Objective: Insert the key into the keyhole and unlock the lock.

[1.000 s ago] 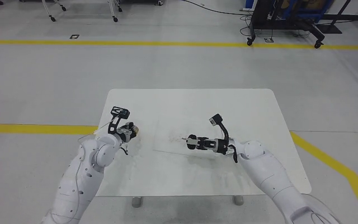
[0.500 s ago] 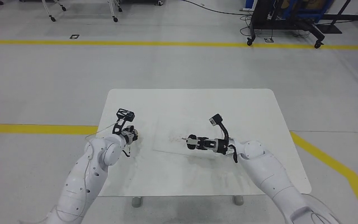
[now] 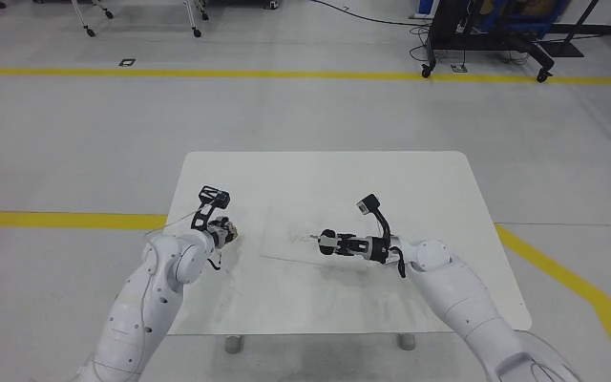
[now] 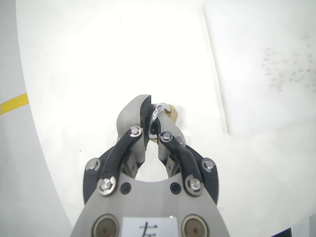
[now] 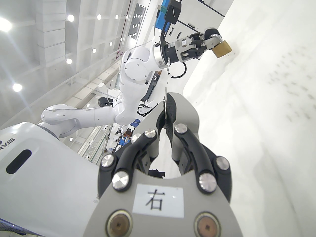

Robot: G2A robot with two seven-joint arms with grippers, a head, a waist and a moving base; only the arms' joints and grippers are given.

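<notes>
Left end effector, right — clamped (both).

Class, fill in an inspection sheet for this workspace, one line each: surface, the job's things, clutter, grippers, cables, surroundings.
Surface: white table, with faint grey marks on it.
Job's things: brass lock held by its shackle; key held apart from it, not yet inserted.
Clutter: nothing seen.
Grippers: left gripper shut on lock; right gripper shut on key, pointing toward lock.
Cables: wrist cable looped behind left gripper; floor cable beyond table.
Surroundings: grey floor with yellow lines; dark wheeled stand behind.
</notes>
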